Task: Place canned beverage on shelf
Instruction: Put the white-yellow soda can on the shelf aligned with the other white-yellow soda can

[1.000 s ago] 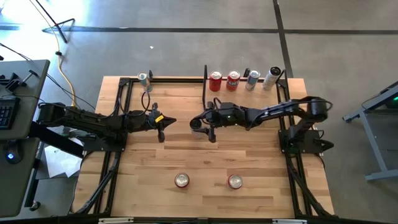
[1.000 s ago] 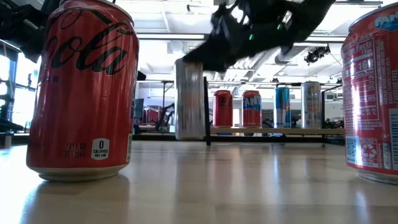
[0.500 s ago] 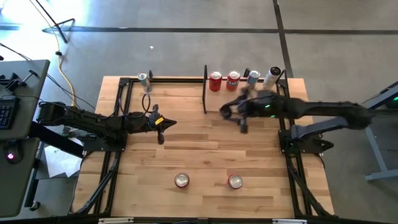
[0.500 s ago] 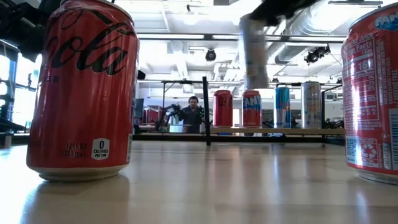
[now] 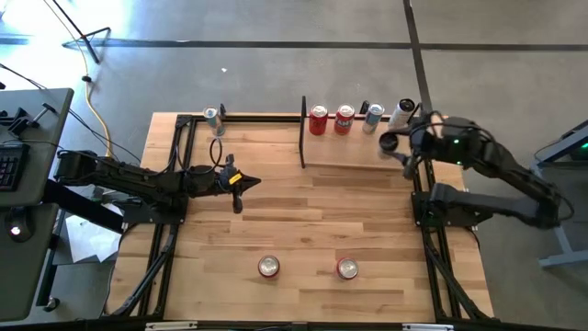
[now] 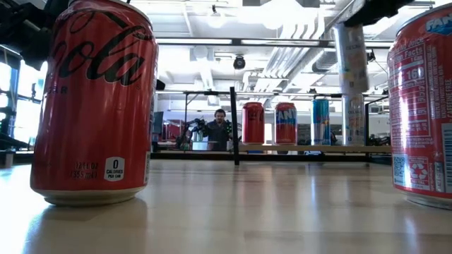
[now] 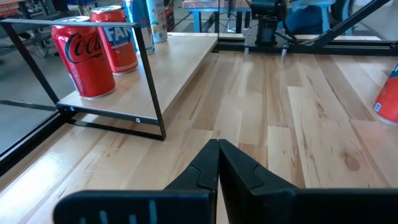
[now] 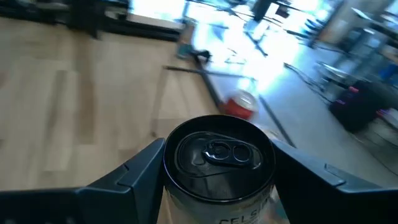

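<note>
The right gripper (image 5: pixel 397 145) has swung across the surface (image 5: pixel 303 221) from beside the black divider (image 5: pixel 303 131) to the shelf's far end, carrying a slim pale can (image 8: pixel 219 167) with its jaws clamped on either side of it. The can now hangs in the air near the shelf (image 5: pixel 354 152), close to the white can (image 5: pixel 401 114), 1 of 4 already standing there. That suggests the carry is nearly done and only the set-down remains. In the low view the held can (image 6: pixel 351 58) sits upright, long axis vertical, tab end up toward the wrist camera. The left gripper (image 5: pixel 236 187) waits mid-surface, jaws together and empty.
</note>
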Tool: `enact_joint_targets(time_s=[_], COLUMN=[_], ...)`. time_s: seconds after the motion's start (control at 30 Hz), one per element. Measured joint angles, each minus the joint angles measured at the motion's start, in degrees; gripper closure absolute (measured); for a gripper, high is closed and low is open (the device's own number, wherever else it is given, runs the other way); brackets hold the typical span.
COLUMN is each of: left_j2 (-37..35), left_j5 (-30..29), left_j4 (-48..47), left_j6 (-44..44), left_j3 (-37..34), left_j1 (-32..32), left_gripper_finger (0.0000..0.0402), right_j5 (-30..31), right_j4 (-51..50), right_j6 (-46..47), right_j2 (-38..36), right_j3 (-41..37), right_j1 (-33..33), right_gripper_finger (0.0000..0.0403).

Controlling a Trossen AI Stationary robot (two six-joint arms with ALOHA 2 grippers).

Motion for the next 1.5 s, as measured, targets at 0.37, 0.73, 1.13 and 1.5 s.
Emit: enact_joint_targets(time_s=[0.37,0.73,1.13,1.5], left_j2=[0.00,0.00,0.00,0.02], left_j5=[0.00,-0.01,-1.05,-1.07], left_j4=[0.00,0.00,0.00,0.00], left_j6=[1.27,1.65,1.76,1.63], left_j3=[-0.02,-0.02,-0.02,0.01], left_j1=[-0.90,-3.79,-3.82,-3.89], left_gripper_finger=[0.0401,0.0401,0.0401,0.0401], right_j5=[-7.34,-3.66,-0.11,1.61], right_j4=[-0.10,10.06,23.14,27.99], right_j6=[1.92,11.88,20.80,21.01], right_j2=[-2.58,-2.25,1.74,0.14], right_j3=[-3.30,-14.21,-19.74,-26.98], right_j1=[-18.27,-26.02,-25.91,-23.36], right_gripper_finger=[0.0165,0.0165,0.0165,0.0165])
